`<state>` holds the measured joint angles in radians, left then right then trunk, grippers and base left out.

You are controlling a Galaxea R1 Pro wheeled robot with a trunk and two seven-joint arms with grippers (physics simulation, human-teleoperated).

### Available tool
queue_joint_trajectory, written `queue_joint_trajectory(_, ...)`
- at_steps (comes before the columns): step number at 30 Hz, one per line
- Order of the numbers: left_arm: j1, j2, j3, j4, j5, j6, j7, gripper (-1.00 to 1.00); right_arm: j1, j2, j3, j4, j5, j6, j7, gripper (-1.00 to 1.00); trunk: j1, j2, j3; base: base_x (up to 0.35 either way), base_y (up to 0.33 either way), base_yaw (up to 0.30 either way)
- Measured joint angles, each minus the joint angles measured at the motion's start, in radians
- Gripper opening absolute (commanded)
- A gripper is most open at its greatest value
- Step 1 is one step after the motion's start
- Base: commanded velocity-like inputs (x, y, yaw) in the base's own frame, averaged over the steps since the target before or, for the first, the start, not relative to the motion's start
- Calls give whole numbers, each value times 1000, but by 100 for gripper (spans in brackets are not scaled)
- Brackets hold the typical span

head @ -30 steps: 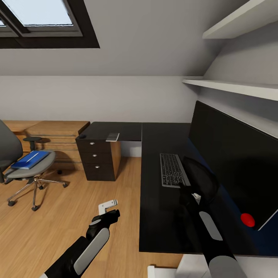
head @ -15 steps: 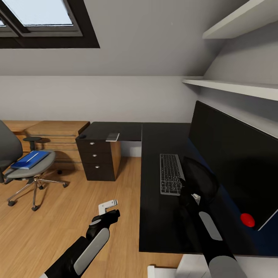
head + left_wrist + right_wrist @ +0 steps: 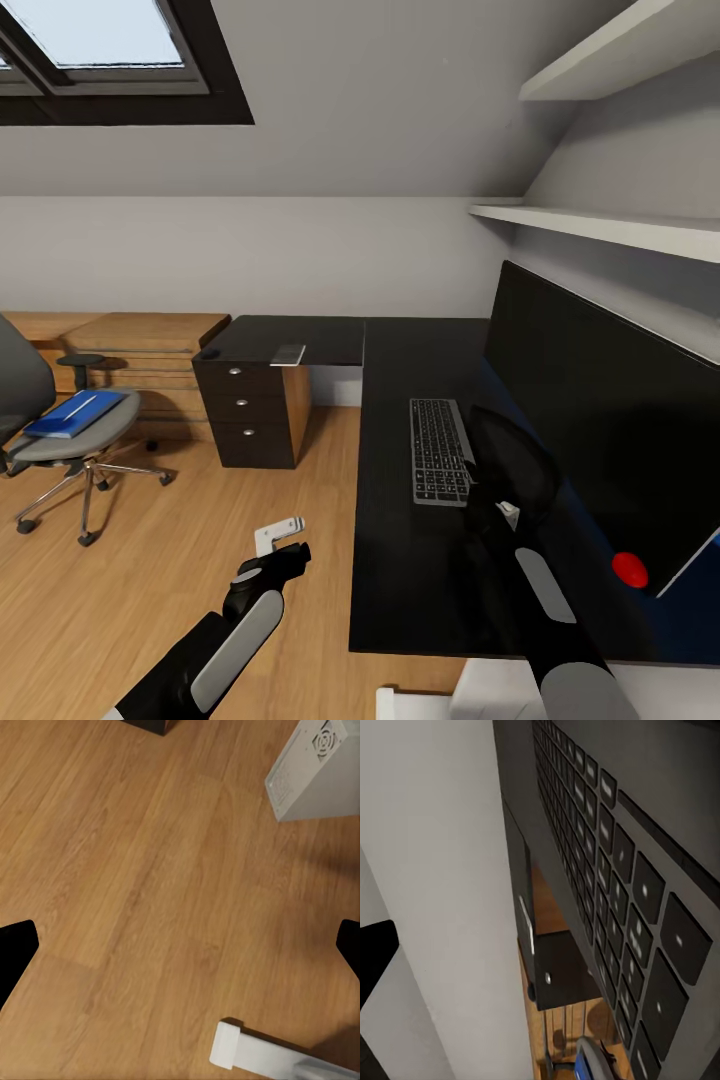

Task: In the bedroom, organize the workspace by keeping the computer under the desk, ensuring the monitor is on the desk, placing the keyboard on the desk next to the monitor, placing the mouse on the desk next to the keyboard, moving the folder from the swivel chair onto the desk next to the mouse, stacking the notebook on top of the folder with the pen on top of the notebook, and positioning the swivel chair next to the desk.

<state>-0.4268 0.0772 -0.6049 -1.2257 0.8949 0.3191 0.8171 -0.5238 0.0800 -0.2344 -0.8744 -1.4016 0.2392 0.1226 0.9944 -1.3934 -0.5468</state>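
at the far left the swivel chair [image 3: 55, 440] is standing on the wood floor [image 3: 150, 580], well apart from the table [image 3: 420, 560], and the blue folder [image 3: 75, 413] is lying flat on its grey seat with something thin and pale resting on top. behind the chair a low oak drawer unit [image 3: 140, 350] is sitting against the wall. the left gripper [image 3: 280, 535] is hanging over the bare floor beside the table's near edge, and its jaws are standing wide open with nothing between them; the left wrist view is looking down at floorboards, with the light grey computer [image 3: 315, 769] sitting on the floor at one corner. further along, the black drawers [image 3: 250, 415] are carrying the table's far wing, where the small dark mouse [image 3: 211, 353] is lying near the corner and a thin notebook [image 3: 288, 354] is lying at the front edge. the keyboard [image 3: 438, 452] is lying flat on the table just beside the monitor [image 3: 600, 420]. the right gripper [image 3: 485, 500] is sitting at the keyboard's near right corner; i cannot tell how its jaws are standing.
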Motion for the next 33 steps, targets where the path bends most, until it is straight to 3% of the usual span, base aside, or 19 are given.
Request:
queue_joint_trajectory(23, 0, 0, 1, 0, 0, 0, 0, 100, 0, 0, -1, 0, 1, 0, 0, 100, 1, 0, 0, -296, 0, 0)
queue_joint_trajectory(33, 0, 15, 3, 2, -1, 0, 0, 100, 0, 0, 3, 1, 1, 0, 0, 100, 1, 0, 0, -336, 0, 0)
